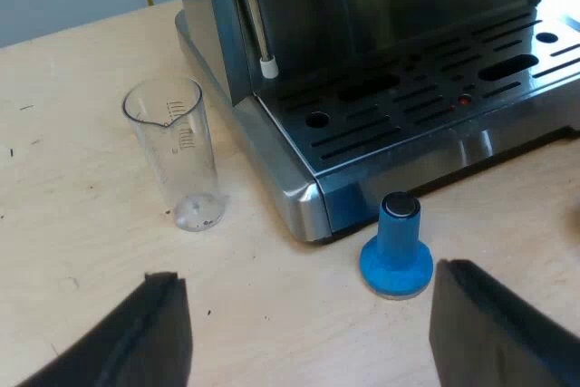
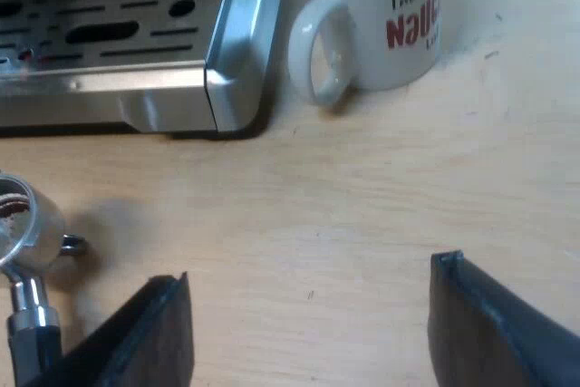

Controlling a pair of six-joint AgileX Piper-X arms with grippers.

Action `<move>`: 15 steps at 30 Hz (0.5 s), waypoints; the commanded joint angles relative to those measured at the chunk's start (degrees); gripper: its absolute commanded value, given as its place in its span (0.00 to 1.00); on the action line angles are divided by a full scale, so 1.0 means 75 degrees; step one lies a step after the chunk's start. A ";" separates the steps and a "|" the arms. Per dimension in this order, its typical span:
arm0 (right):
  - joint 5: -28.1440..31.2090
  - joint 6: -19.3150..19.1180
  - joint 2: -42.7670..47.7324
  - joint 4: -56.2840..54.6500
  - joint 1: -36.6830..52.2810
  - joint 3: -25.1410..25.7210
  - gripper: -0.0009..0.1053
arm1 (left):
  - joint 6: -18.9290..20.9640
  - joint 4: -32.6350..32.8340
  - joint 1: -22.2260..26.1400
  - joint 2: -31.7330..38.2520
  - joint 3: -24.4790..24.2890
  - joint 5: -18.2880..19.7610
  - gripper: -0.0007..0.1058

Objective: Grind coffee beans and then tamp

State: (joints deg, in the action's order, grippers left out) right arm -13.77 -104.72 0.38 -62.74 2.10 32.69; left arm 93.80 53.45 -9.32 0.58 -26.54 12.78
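Two empty pincers, both spread wide. Left gripper [image 1: 308,274] by the tamper [image 1: 396,244] (blue, upright); right gripper [image 2: 310,269] by the metal holder [image 2: 20,224].

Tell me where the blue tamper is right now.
The blue tamper stands upright on the table at the espresso machine's drip-tray corner, ahead of my open left gripper in the left wrist view.

Blue tamper [image 1: 396,246], clear measuring glass [image 1: 177,153] with printed scale marks, silvery espresso machine [image 1: 390,15], white mug [image 2: 376,20] lettered red, pale wooden table [image 1: 72,251].
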 commanded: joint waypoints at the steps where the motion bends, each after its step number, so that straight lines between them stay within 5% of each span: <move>1: -0.0072 -0.0070 0.0364 0.0104 0.0013 -0.0103 0.55 | -0.0032 -0.0125 0.0026 0.0318 0.0001 -0.0016 0.56; 15: -0.0032 -0.0054 0.0349 0.0137 0.0013 -0.0170 0.55 | -0.0032 -0.0125 0.0026 0.0318 0.0001 -0.0016 0.56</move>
State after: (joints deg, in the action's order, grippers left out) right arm -13.83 -104.62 0.38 -62.29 2.10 31.07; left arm 93.80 53.45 -9.32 0.58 -26.54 12.78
